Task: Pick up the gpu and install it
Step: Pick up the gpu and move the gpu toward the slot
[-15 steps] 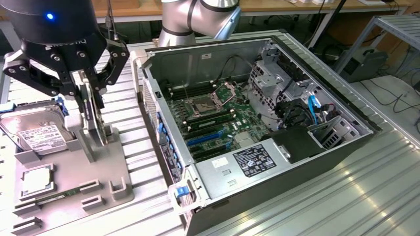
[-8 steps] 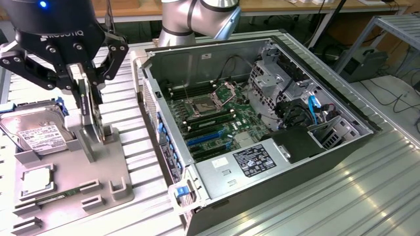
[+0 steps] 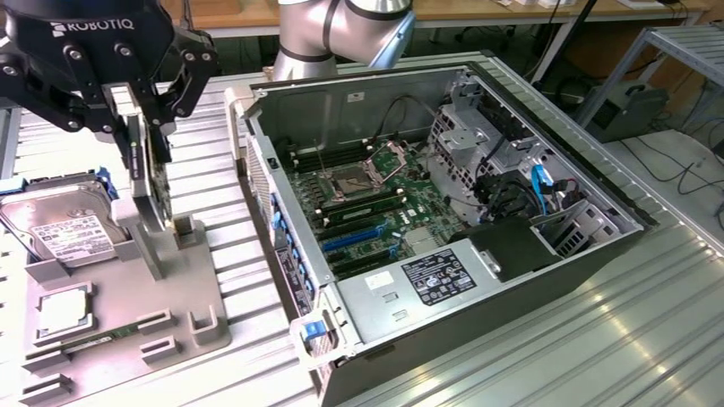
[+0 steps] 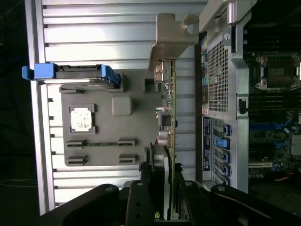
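Nearest in the exterior view, at seven o'clock, a grey fixture tray (image 3: 198,288) is laid on the slatted metal table (image 3: 633,322). A small square CPU chip (image 3: 63,309) is seated in the tray's near part. Just beyond it, at nine o'clock, a silver hard drive (image 3: 63,229) with a white label is propped in blue-edged holders.

At ten o'clock of the same view the gpu (image 3: 149,178) is held upright and edge-on over the tray's upright stand. It is grasped from above by the gripper (image 3: 145,127), whose fingers are clenched against both faces of the card. Whether the card's lower edge sits in the stand or hangs clear of it cannot be told. In the wrist view the gpu (image 4: 168,117) is seen as a thin edge running away from the gripper, with its silver bracket (image 4: 171,40) at the far end.

From five o'clock through to one o'clock an open computer case (image 3: 588,254) is laid on its side, close beside the tray. A power supply (image 3: 425,275) is mounted at its near end. Beyond that, the motherboard (image 3: 374,203) is exposed, with blue slots (image 3: 353,239) toward the near side and an open CPU socket (image 3: 345,180) farther in.

Farthest off, at twelve o'clock, the robot arm (image 3: 339,30) is seen behind the case.
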